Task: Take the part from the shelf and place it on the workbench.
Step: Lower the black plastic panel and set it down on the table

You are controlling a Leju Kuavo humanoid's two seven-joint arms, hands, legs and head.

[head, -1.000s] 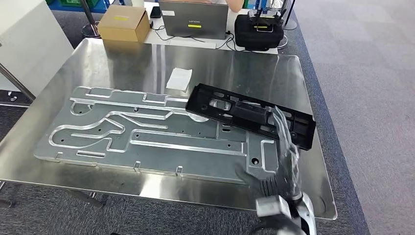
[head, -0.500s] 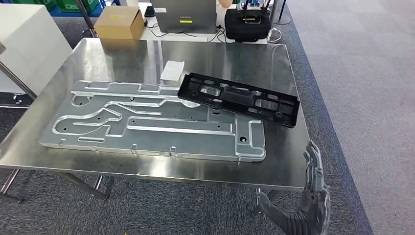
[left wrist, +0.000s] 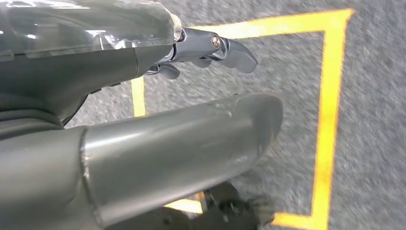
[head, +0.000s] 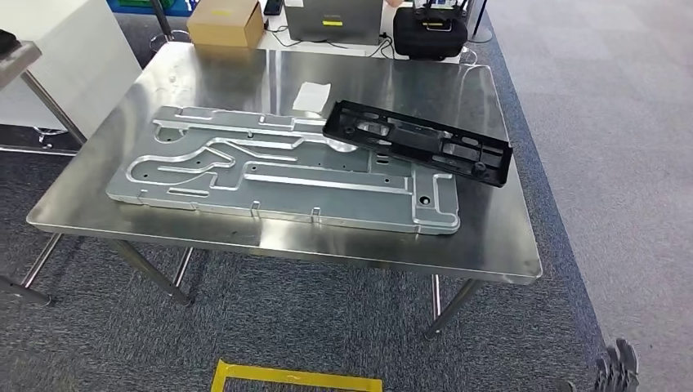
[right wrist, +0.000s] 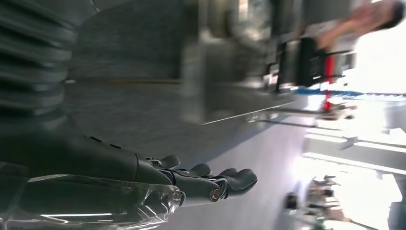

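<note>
The long black plastic part [head: 417, 141] lies flat on the steel workbench [head: 490, 237], its left end resting over a large machined aluminium plate [head: 286, 171]. Nothing touches it. My right hand [head: 617, 376] hangs low beside the bench's near right corner, well clear of the part; in the right wrist view the right hand [right wrist: 191, 182] has its fingers stretched out and holds nothing. My left hand [left wrist: 201, 48] hangs over the carpet with its fingers out and nothing in them.
A white paper slip [head: 312, 95] lies behind the plate. A cardboard box [head: 226, 22], a laptop [head: 333, 20] and a black bag [head: 429, 33] stand at the far edge. A white cabinet [head: 73, 57] is on the left. Yellow floor tape [head: 294, 377] marks the carpet.
My right hand has dropped down and away to the lower right. The camera has moved back, so the bench looks farther off.
</note>
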